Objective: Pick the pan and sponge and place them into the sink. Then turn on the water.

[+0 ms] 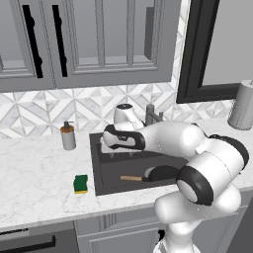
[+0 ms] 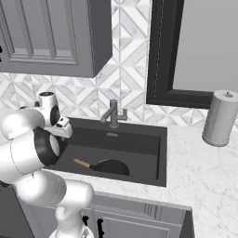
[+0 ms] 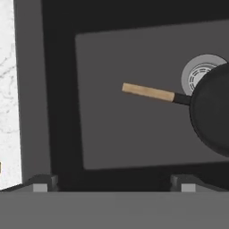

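Observation:
The black pan (image 1: 163, 173) lies inside the dark-grey sink (image 1: 112, 165), its wooden handle (image 3: 147, 92) pointing toward the sink's left side. In the hand view the pan (image 3: 212, 112) partly covers the silver drain (image 3: 197, 71). On the counter left of the sink rests the green and yellow sponge (image 1: 80, 184). My gripper (image 1: 108, 148) hovers over the left part of the sink, open and empty (image 3: 114, 184), above and left of the handle tip. At the grey faucet (image 1: 150, 116), no water is in view.
A soap bottle (image 1: 68, 137) stands on the counter at the sink's back left. A grey cylindrical canister (image 2: 221, 118) stands on the counter far right. Cabinets hang above the left counter, and a dark-framed window sits behind the sink.

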Controlling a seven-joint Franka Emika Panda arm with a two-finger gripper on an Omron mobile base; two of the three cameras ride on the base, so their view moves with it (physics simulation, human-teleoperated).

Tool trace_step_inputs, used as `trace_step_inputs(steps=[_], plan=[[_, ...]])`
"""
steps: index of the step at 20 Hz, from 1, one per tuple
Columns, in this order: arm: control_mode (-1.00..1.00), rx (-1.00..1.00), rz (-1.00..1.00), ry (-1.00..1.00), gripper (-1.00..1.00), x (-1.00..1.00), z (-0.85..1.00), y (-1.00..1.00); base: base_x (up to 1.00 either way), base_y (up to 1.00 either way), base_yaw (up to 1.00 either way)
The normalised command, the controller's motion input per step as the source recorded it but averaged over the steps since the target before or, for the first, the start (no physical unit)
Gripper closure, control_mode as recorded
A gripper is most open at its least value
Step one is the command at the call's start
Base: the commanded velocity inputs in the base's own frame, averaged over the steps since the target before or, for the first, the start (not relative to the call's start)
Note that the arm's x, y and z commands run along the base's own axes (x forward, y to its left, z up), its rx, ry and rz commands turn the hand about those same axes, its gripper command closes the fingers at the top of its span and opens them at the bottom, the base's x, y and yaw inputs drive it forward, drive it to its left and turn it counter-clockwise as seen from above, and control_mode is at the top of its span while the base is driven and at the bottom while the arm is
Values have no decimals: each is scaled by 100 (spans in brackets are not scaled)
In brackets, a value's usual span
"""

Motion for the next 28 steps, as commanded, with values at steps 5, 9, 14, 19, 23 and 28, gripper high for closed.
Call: trace_step_inputs(steps=[5, 9, 14, 19, 23, 28], plan=[[-100, -3, 7, 12, -100, -29, 3, 48, 0, 0, 0], [-100, -18, 5, 16, -100, -17, 0, 60, 0, 0, 0], [-100, -3, 2, 4, -100, -19, 0, 50, 0, 0, 0], [-100, 0, 0, 0, -100, -19, 0, 36, 0, 0, 0], [-100, 2, 0, 0, -100, -13, -8, 26, 0, 0, 0], [-100, 3, 0, 0, -100, -4, -7, 31, 0, 0, 0]])
